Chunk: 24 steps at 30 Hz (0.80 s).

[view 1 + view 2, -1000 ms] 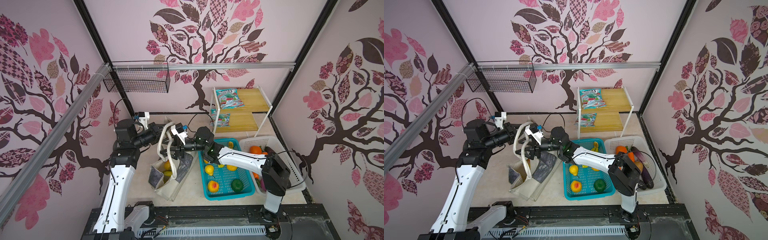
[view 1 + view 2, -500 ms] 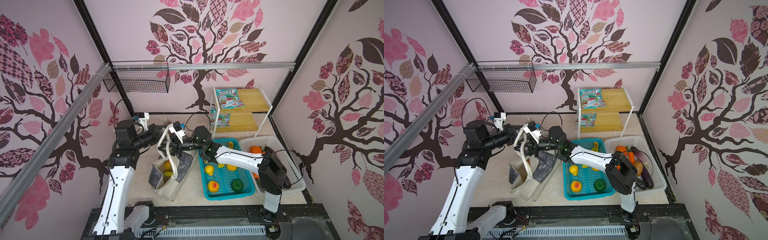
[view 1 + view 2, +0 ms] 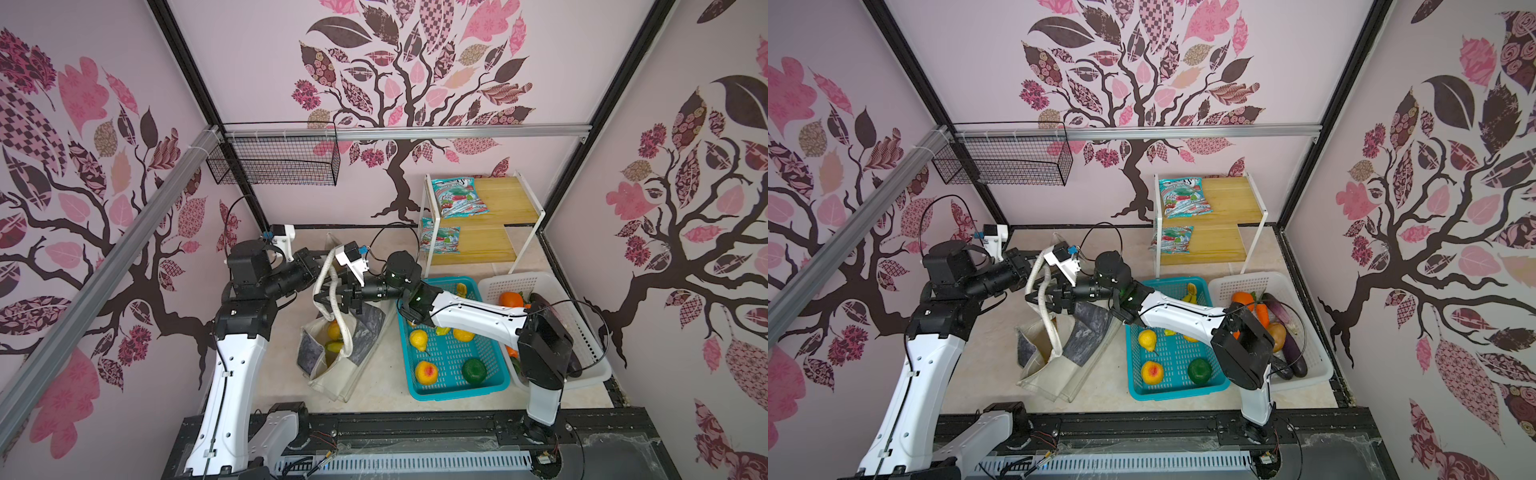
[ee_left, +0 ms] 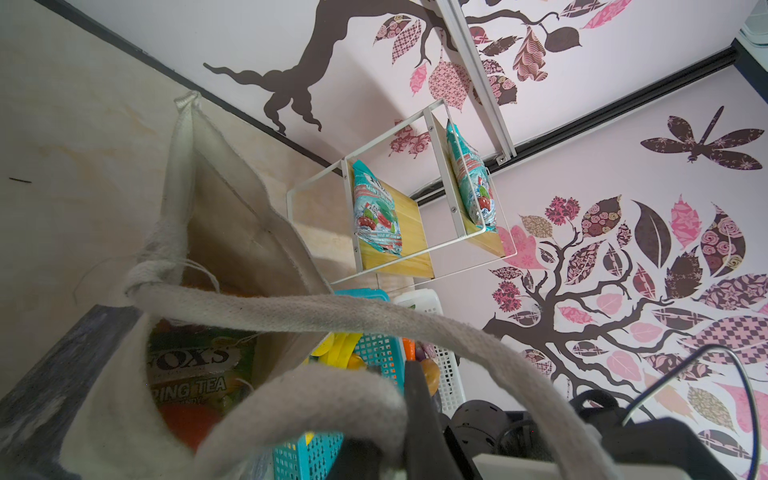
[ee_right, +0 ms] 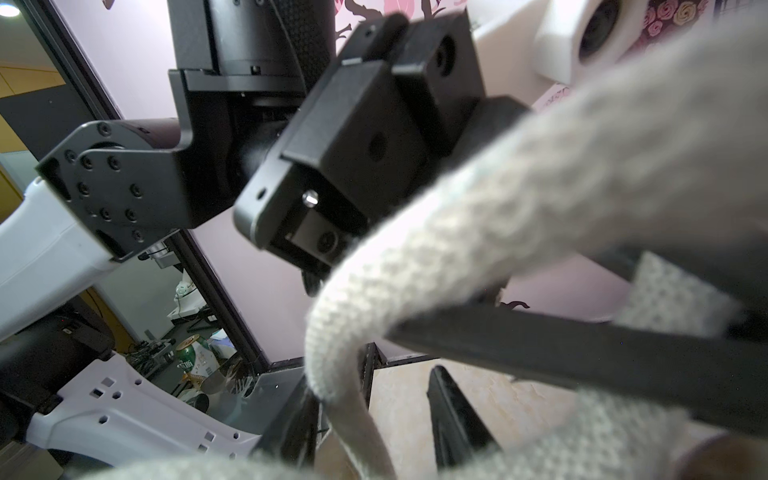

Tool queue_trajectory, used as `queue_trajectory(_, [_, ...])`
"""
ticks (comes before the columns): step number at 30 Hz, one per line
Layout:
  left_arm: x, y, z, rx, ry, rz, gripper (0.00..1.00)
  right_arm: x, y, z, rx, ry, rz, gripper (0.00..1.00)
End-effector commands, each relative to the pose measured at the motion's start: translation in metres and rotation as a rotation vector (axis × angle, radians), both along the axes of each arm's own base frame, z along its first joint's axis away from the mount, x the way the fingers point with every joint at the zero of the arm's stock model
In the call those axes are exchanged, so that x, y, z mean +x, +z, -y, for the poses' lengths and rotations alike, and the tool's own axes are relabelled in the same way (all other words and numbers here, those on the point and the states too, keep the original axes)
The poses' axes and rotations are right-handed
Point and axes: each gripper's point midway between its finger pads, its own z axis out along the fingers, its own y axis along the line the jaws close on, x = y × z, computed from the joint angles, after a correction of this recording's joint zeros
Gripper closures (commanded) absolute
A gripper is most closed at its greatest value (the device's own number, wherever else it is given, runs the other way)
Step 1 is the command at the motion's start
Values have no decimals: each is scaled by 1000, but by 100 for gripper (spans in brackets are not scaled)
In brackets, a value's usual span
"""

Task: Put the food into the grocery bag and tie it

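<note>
The cream grocery bag (image 3: 332,376) (image 3: 1050,370) lies open on the floor with its dark panel facing up. Inside it are an orange (image 3: 334,330), a FOX'S packet (image 4: 195,365) and a round red piece (image 4: 187,419). My left gripper (image 3: 318,266) (image 4: 399,399) is shut on one cream handle (image 3: 326,274) and holds it up above the bag. My right gripper (image 3: 328,297) (image 5: 376,415) is close beside it. Its jaws stand apart, with a handle strap (image 5: 345,411) running between them against one finger (image 5: 299,415).
A teal basket (image 3: 494,386) of toy fruit sits right of the bag, under my right arm. Beyond it is a white basket (image 3: 590,374) of vegetables. A wooden shelf rack (image 3: 498,208) with sweet packets stands at the back. A black wire basket (image 3: 274,160) hangs on the wall.
My right gripper has partly closed, with the handle strap still between its fingers. The left gripper has kept its hold and place.
</note>
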Motion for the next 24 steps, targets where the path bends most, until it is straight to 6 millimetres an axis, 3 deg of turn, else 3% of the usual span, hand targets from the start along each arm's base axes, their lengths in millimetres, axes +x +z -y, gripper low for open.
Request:
queue_trajectory(1, [1, 6, -6, 56, 20, 34, 100, -1, 37, 1, 89, -7, 70, 60])
queue_trajectory(4, [0, 4, -8, 62, 26, 33, 100, 1, 38, 0, 92, -18, 66, 71])
queue_trajectory(6, [-2, 5, -6, 57, 13, 35, 100, 2, 37, -1, 83, -18, 68, 89])
queue_trajectory(8, [-2, 7, -5, 39, 4, 31, 100, 1, 34, 1, 72, -22, 71, 100])
queue_trajectory(13, [7, 23, -27, -37, 92, 34, 100, 7, 12, 15, -50, -118, 69, 100])
queue_trajectory(19, [23, 45, -65, 38, 265, 59, 100, 26, -27, 54, -317, -348, 72, 100])
queue_trajectory(24, [35, 52, -101, 31, 367, 60, 100, 35, -61, 88, -495, -485, 55, 100])
